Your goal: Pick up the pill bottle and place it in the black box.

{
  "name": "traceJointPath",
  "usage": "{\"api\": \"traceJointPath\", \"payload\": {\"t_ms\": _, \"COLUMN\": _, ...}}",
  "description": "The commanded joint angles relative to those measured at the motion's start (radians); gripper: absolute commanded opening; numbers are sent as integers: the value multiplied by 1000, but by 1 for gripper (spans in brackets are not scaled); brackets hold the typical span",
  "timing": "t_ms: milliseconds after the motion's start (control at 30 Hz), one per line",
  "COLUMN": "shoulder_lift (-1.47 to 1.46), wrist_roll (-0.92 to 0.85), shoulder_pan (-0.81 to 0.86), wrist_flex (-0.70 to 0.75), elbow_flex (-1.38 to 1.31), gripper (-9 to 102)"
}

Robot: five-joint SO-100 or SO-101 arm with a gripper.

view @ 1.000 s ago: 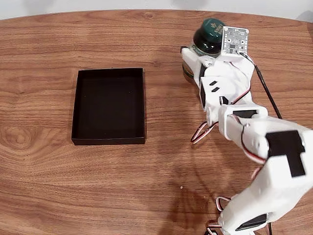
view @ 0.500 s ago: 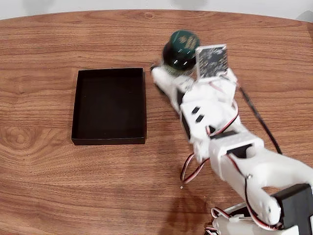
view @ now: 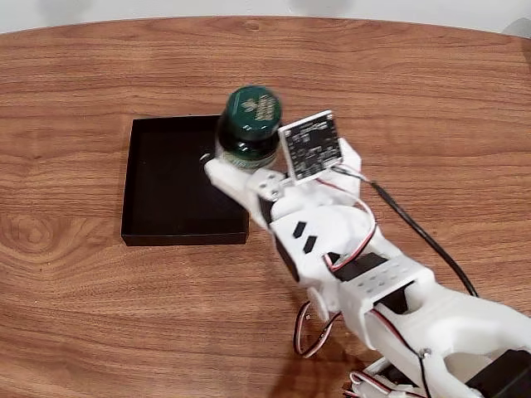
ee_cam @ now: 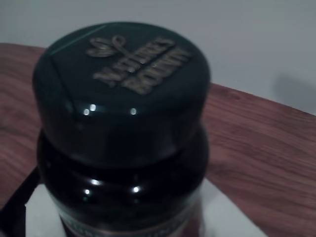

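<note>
- The gripper sits just left of centre in the fixed view, its white fingers clamped on the lower body of the pill bottle, which stands roughly upright between them with its dark green cap on top.
- In the wrist view the pill bottle takes up the left and middle of the frame: embossed cap lettering above, dark glossy glass below, a strip of label at the bottom edge.
- The bottle is held clear of the wooden table; how high it hangs cannot be told from these views.
- The black box lies in the left half of the fixed view. The bottle appears over its upper right corner, overlapping the right wall, not over the middle of the floor.
- The relation that matters: the open floor of the box lies to the left and slightly lower in the frame from the bottle.
- My judgement is that a short further shift left before lowering would keep the bottle's base from catching the wall.
</note>
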Motion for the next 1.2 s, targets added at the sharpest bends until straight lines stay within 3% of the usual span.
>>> {"api": "traceJointPath", "payload": {"t_ms": 0, "shoulder_lift": 64, "wrist_roll": 9, "shoulder_pan": -46, "wrist_flex": 2, "elbow_flex": -34, "gripper": 23}}
{"api": "traceJointPath", "payload": {"t_ms": 333, "shoulder_lift": -17, "wrist_roll": 6, "shoulder_pan": -95, "wrist_flex": -17, "elbow_flex": -91, "gripper": 23}}
{"api": "traceJointPath", "payload": {"t_ms": 667, "shoulder_lift": -276, "wrist_roll": 49, "shoulder_pan": -112, "wrist_flex": -164, "elbow_flex": -199, "gripper": 23}}
{"api": "traceJointPath", "payload": {"t_ms": 1167, "shoulder_lift": -535, "wrist_roll": 51, "shoulder_pan": -107, "wrist_flex": -239, "elbow_flex": -397, "gripper": 23}}
